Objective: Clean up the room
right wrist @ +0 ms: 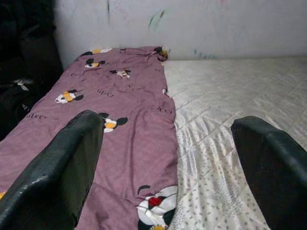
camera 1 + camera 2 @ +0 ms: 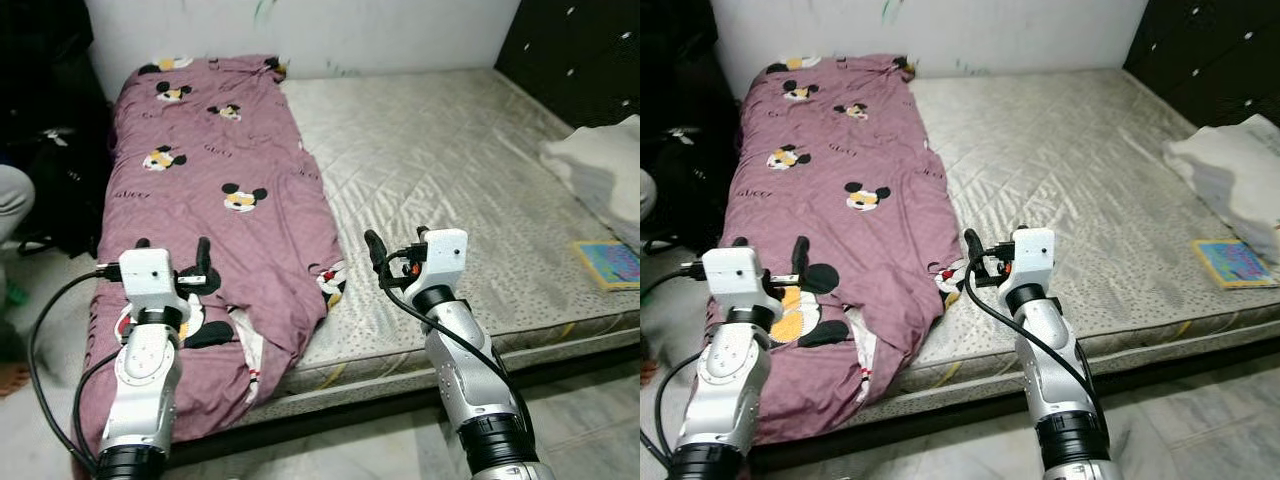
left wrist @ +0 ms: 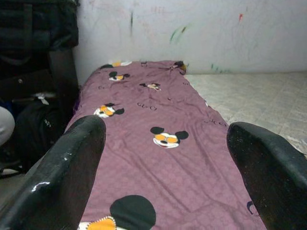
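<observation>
A purple blanket printed with cartoon mouse heads lies lengthwise over the left strip of a bare grey mattress, its near end hanging over the front edge. My left gripper is open above the blanket's near end, with nothing between its fingers. My right gripper is open too, hovering over the mattress just right of the blanket's edge, near the front. In the left wrist view the black fingers frame the blanket. In the right wrist view the fingers frame the blanket's right edge and the mattress.
A white pillow or cloth and a colourful book lie at the mattress's right side. A dark headboard stands at the far right. Black bags and part of a person are left of the bed. Pale floor runs along the front.
</observation>
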`<state>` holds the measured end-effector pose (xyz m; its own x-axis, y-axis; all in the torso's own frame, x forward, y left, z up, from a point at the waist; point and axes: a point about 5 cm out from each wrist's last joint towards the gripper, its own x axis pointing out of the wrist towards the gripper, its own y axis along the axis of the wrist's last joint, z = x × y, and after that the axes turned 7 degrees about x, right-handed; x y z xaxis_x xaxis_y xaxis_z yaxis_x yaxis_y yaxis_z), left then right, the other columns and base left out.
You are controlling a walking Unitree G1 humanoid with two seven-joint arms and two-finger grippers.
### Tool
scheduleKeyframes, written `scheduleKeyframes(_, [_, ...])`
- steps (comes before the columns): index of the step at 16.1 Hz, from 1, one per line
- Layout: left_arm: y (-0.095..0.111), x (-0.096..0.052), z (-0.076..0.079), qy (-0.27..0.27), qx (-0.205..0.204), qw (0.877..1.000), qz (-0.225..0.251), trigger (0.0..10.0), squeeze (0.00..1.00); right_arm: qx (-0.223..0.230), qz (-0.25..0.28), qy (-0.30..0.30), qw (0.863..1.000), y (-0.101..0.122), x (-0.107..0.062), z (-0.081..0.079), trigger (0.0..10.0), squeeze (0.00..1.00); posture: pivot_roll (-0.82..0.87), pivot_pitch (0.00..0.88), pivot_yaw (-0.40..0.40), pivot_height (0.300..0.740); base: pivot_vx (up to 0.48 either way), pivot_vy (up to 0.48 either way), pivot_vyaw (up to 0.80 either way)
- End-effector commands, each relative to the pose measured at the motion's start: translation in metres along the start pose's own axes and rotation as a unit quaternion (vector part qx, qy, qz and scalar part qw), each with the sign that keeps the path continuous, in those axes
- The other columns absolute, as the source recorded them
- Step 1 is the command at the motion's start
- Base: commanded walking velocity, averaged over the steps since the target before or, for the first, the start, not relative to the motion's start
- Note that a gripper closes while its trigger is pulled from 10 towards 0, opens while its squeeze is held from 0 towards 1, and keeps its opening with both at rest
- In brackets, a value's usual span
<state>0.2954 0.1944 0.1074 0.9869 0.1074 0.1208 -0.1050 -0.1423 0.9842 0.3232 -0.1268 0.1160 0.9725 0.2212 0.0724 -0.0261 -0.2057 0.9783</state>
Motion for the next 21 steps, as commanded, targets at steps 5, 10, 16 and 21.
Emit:
scheduleKeyframes(5, [-0.0014, 0.0019, -0.0004, 0.000, -0.005, 1.000, -0.010, 10.0, 0.00, -0.003, 0.000, -0.002, 1.000, 0.0009, 0.0025, 0.0003, 10.0, 0.00, -0.10, 0.085, -0.008, 0.740, 0.000, 0.452, 0.00])
scheduleKeyframes(10, [-0.0022, 0.0025, 0.0007, 0.004, -0.011, 1.000, -0.015, 10.0, 0.00, -0.002, -0.001, -0.002, 1.000, -0.0001, 0.0028, 0.0000, 10.0, 0.00, -0.10, 0.089, -0.007, 0.740, 0.000, 0.461, 0.00])
scheduleKeyframes(16, [-0.0014, 0.0022, -0.0003, 0.015, 0.001, 1.000, -0.010, 10.0, 0.00, 0.004, -0.012, 0.003, 1.000, -0.0040, 0.0035, -0.0006, 10.0, 0.00, -0.10, 0.089, -0.007, 0.740, 0.000, 0.236, 0.00])
scheduleKeyframes(21, [0.0023, 0.0035, 0.0017, -0.006, -0.005, 1.000, 0.002, 10.0, 0.00, -0.005, -0.010, 0.009, 1.000, -0.0044, 0.0041, -0.0018, 10.0, 0.00, -0.09, 0.079, -0.004, 0.740, 0.000, 0.000, 0.00])
